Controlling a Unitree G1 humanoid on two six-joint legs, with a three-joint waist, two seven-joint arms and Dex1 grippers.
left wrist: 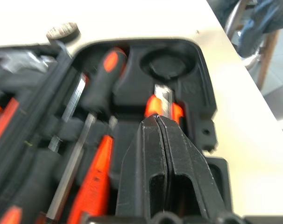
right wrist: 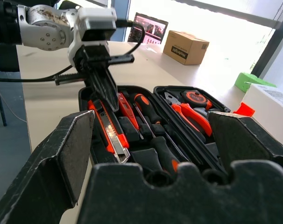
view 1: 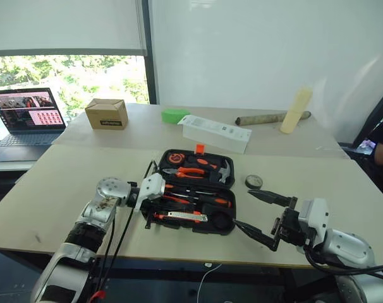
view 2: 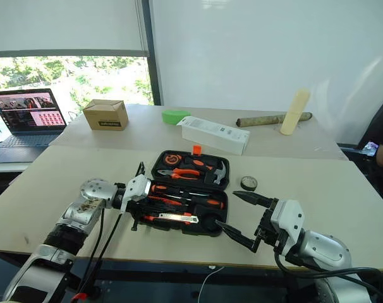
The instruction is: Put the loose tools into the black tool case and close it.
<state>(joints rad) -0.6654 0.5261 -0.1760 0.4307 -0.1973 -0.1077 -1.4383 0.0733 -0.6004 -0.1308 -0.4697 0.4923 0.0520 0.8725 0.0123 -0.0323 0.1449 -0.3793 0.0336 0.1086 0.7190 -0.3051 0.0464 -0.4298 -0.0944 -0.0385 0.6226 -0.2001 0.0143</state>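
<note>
Table [view 1: 65, 189] carries black tool case [view 1: 226, 165], lying open near front edge. Right gripper [view 1: 260, 217] hovers beside case's right side, fingers spread wide, empty. Left gripper [right wrist: 102, 91] fingers pressed together, holding nothing, tips over near half of case, just above utility knife [view 1: 181, 216]. Two screwdrivers [view 1: 201, 199] and utility knife lie in slots. Tape roll [view 1: 254, 182] sits on table, right of case.

Bright daylight from the window [view 1: 65, 76], soft shadows, left wrist view blurred close up
</note>
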